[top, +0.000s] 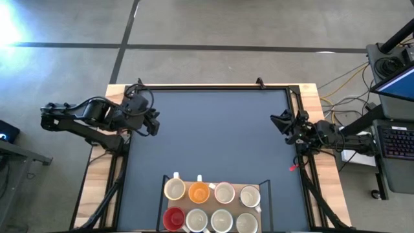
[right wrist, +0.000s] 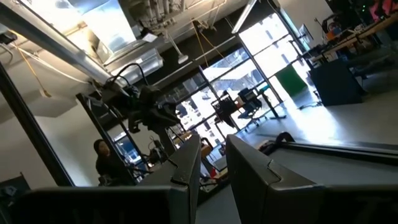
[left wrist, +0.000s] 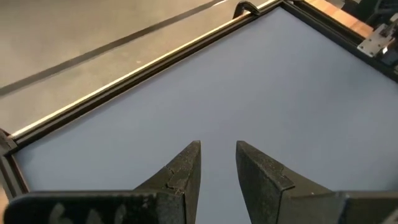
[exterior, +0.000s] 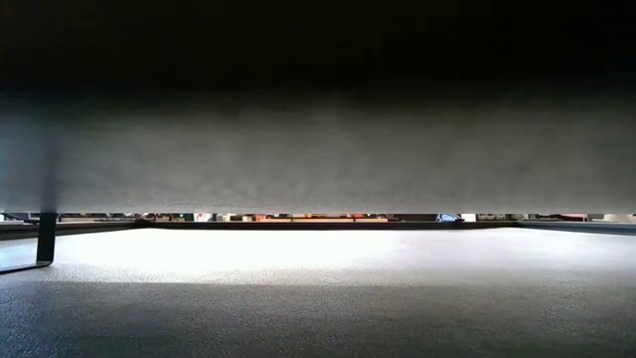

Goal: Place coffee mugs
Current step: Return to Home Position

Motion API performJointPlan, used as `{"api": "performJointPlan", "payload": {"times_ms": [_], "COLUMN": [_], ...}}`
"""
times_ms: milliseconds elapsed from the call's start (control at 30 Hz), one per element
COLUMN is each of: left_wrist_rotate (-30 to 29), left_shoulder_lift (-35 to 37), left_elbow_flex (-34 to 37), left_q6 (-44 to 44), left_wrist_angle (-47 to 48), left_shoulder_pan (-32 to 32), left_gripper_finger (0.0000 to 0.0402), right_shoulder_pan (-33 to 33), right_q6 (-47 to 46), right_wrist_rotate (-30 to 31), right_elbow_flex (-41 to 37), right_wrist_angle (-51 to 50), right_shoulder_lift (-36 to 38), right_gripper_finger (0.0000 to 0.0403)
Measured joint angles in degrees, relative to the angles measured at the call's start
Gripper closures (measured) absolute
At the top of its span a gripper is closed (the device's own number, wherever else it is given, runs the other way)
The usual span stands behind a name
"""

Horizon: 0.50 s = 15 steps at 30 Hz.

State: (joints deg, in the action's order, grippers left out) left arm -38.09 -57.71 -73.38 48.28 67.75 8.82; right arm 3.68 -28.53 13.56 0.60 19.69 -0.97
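The dark worktop point(top: 213, 129) spreads between the left jaws and the right jaws, bordered by pale wood point(top: 309, 97). A black clamp point(top: 259, 82) sits on its far edge, well apart from both. A small red object point(top: 293, 168) lies near the right jaws. Behind those jaws, off the worktop, are a keyboard point(top: 396, 142) and loose cables point(top: 343, 81). Far ahead of the right jaws, a person point(right wrist: 106, 163) stands in the room.

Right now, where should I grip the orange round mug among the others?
I'd take the orange round mug by its rim, from straight above, one of the jaws inside its upward mouth, one outside on the table-centre side; other mugs crowd its remaining sides.
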Motion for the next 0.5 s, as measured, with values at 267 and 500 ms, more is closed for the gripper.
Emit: {"api": "performJointPlan", "payload": {"times_ms": [267, 500], "left_wrist_rotate": [0.07, 0.09], "left_shoulder_lift": [0.40, 4.16], "left_elbow_flex": [0.44, 4.60], "left_q6": [-11.57, -16.23], "left_wrist_angle": [0.09, -0.09], "left_shoulder_pan": [0.00, 0.00], "left_gripper_finger": [0.0318, 0.0318], "right_shoulder_pan": [0.00, 0.00], "right_q6": [0.00, 0.00], "right_wrist_rotate": [-0.01, -0.01], "right_elbow_flex": [0.00, 0.00], "right_wrist_angle": [-0.10, -0.14], "right_shoulder_lift": [-1.08, -1.08], "right_gripper_finger": [0.0337, 0.0337]}}
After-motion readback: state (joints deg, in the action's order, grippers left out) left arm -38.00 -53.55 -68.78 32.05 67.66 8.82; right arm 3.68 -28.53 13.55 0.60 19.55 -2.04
